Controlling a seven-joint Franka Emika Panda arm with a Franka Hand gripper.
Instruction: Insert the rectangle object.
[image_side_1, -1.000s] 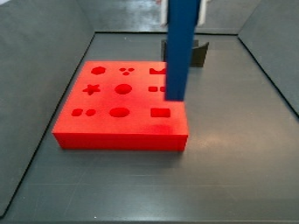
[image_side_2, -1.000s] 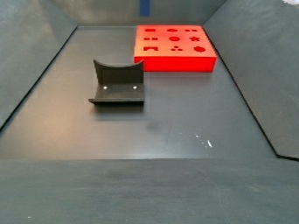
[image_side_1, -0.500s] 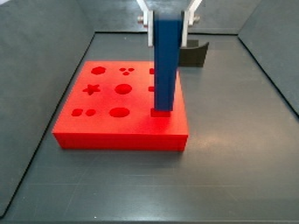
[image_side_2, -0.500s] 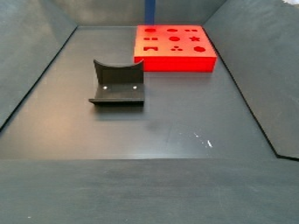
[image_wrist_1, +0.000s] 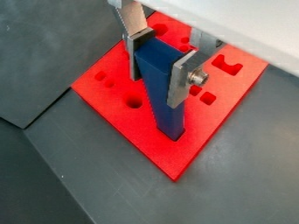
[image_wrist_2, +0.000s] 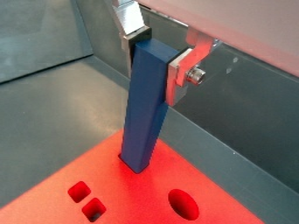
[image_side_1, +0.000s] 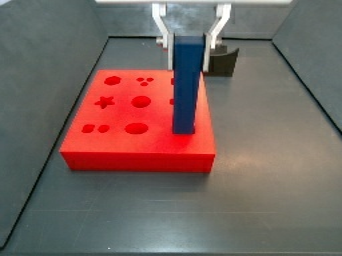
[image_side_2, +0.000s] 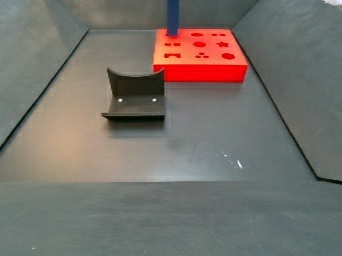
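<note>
The rectangle object, a long blue bar (image_side_1: 187, 85), stands upright with its lower end in the rectangular hole at the near right of the red block (image_side_1: 147, 148). My gripper (image_side_1: 189, 42) is shut on the bar's upper end, directly above the block. Both wrist views show the silver fingers (image_wrist_1: 184, 77) (image_wrist_2: 179, 74) clamped on the bar's two sides (image_wrist_1: 162, 92) (image_wrist_2: 146, 105), and its foot sunk into the red block (image_wrist_1: 176, 159) (image_wrist_2: 128, 188). In a side view most of the bar (image_side_2: 173, 14) shows above the block (image_side_2: 201, 70).
The red block's top carries several other shaped holes, among them a star (image_side_1: 103, 101) and circles (image_side_1: 140, 101). The dark fixture (image_side_2: 134, 95) stands on the grey floor apart from the block; it shows behind the bar in a side view (image_side_1: 227, 62). Grey walls enclose the floor.
The gripper has come down with the bar. The bar shifted over the rectangular hole and its lower end has sunk into it, so less of the bar shows above the block.
</note>
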